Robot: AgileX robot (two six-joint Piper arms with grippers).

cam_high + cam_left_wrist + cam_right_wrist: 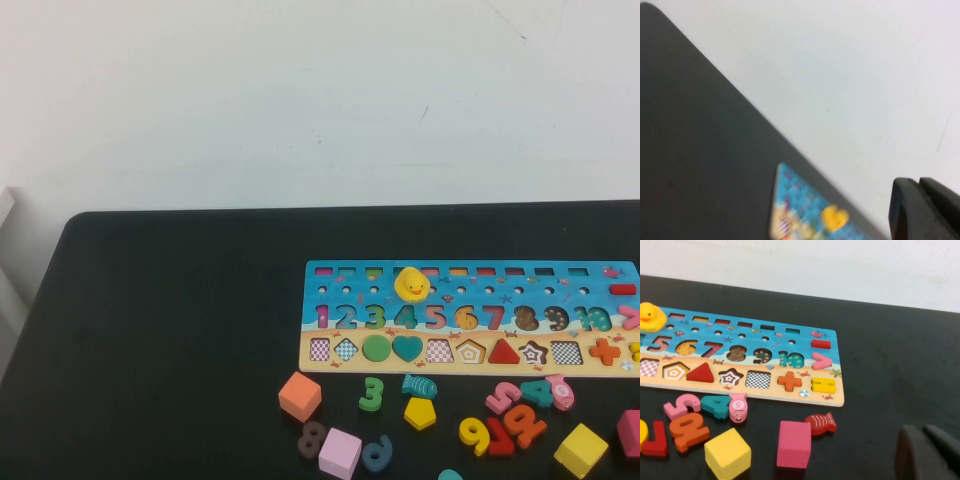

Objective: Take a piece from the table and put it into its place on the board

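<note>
Pentagon piece (420, 412), yellow, flat on black desk (160, 330), just off board (470, 290) at its 6 o'clock edge, between green 3 (372, 393) and yellow 9 (474, 434). Pentagon slot (471, 352) in board's sandy strip open. Left gripper (927, 210) raised over desk's far left, fingers closed on nothing. Right gripper (930, 452) low beyond board's 3 o'clock end; finger state: cannot tell

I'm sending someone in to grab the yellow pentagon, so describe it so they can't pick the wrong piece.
Find the long blue and sandy board on the black table, then look at the loose pieces in front of its sandy edge. The pentagon lies flat below the heart, just under a striped teal fish. It is five-sided and thin, unlike the yellow cube and yellow 9 further right.
</note>
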